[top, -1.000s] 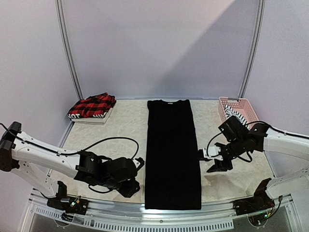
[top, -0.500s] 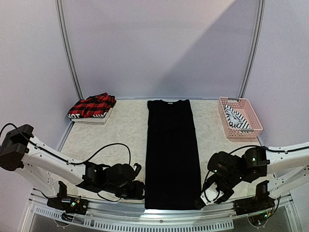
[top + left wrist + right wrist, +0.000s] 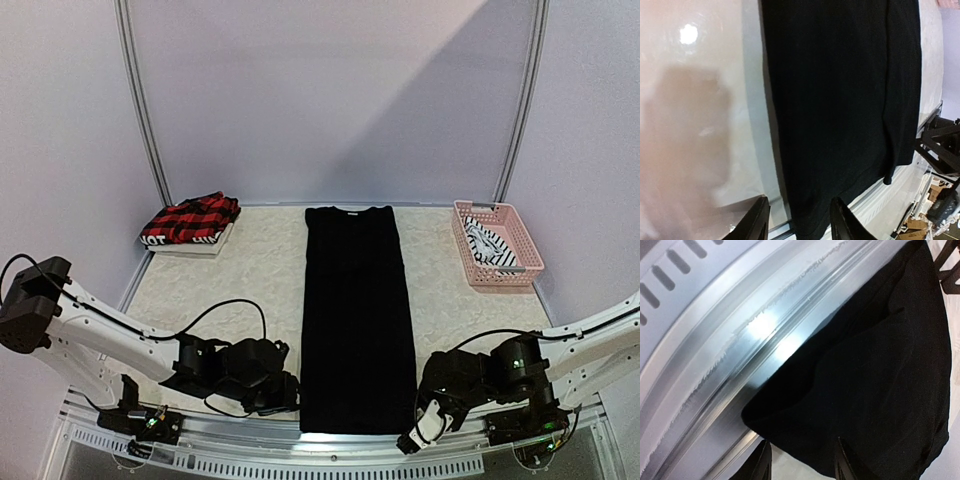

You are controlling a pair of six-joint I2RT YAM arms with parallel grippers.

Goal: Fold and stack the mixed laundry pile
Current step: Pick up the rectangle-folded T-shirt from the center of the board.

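The black T-shirt [image 3: 357, 320] is lying as a long strip down the middle of the table [image 3: 250, 270]; the left gripper [image 3: 799, 206] and right gripper [image 3: 802, 447] are straddling its near corners, jaws standing apart

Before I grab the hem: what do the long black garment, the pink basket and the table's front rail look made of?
Black T-shirt: soft matte knit fabric, probably cotton; it lies limp, with layered folds at the hem. Pink basket: rigid plastic, judging by its moulded, perforated walls. Front rail: bare brushed metal, likely aluminium; it shows bright glare and fine scratches.
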